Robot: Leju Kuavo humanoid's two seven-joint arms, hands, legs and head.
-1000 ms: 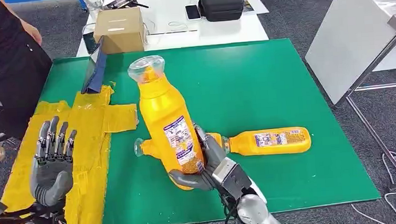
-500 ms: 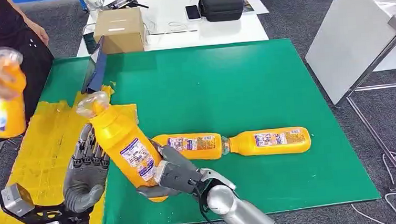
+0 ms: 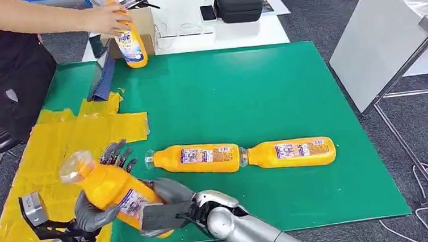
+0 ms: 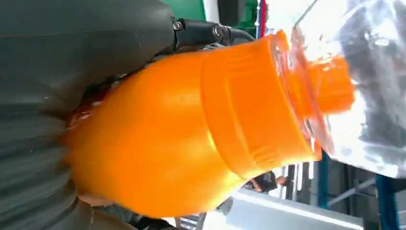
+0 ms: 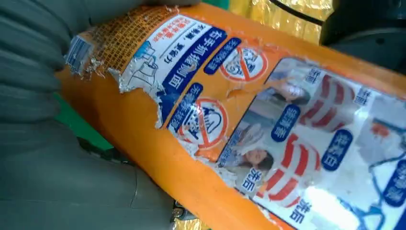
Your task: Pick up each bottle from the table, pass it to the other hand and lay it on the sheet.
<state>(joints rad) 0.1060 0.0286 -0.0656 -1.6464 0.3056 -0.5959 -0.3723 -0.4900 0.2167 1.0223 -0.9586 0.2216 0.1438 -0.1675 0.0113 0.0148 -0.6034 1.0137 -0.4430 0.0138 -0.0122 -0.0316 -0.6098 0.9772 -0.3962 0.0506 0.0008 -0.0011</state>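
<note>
the right hand [image 3: 163,207] grips 1 bottle [image 3: 114,190] mid-handover, the left hand open against it; 2 bottles [image 3: 240,155] wait on the table [image 3: 289,87].

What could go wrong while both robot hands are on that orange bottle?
The bottle hangs tilted between the left hand and right hand; if the right one lets go too soon, it might slip. It could also land partly off the yellow sheet, whose edge is close. A person's hand works nearby with another bottle.
</note>
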